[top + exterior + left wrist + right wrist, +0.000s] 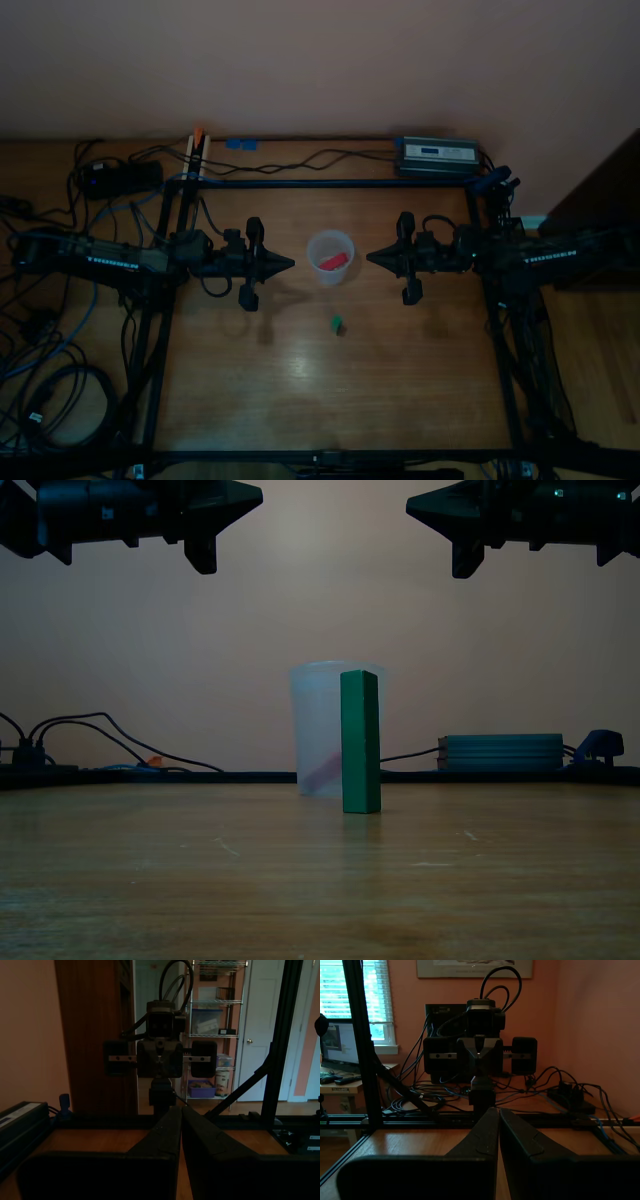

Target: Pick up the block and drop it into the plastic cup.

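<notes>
The small green block (337, 323) stands upright on the wooden counter (300, 390), a little toward the near edge from the translucent whitish plastic cup (330, 257), and it is apart from both pincers. The left pincer (288, 264) and the right pincer (372, 257) hang above the counter on either side of the cup, tips pointing at each other, each closed with nothing in it. A red oblong piece (335, 261) lies inside the cup, and bare smooth wood surrounds the block on all sides up to the black frame (330, 183).
</notes>
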### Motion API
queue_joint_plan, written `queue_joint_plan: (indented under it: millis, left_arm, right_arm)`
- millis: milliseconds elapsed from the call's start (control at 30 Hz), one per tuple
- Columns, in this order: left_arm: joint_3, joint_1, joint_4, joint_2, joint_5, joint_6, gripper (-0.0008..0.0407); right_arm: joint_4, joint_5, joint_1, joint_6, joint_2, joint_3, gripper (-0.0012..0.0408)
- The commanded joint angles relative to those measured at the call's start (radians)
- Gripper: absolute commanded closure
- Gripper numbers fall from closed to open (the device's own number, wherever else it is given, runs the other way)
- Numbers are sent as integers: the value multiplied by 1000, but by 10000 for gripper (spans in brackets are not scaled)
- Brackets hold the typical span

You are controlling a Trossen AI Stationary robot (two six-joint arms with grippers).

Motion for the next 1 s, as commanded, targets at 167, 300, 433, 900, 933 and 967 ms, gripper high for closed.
queue_joint_plan:
  millis: [167,300,433,900,933,967]
  left_arm:
    - [0,0,-2,0,0,0,399]
    - [0,0,-3,0,-1,0,399]
    - [0,0,-2,0,-1,0,399]
    - [0,0,-3,0,-1,0,399]
    - [0,0,-3,0,-1,0,399]
    - [0,0,-2,0,-1,0,399]
  right_arm:
    - [0,0,0,1,-1,0,396]
    - [0,0,0,1,-1,0,396]
    - [0,0,0,1,-1,0,396]
    - [-142,-7,0,-23,-1,0,356]
    - [-160,-8,0,-23,-1,0,339]
    - [-178,-8,0,-23,-1,0,318]
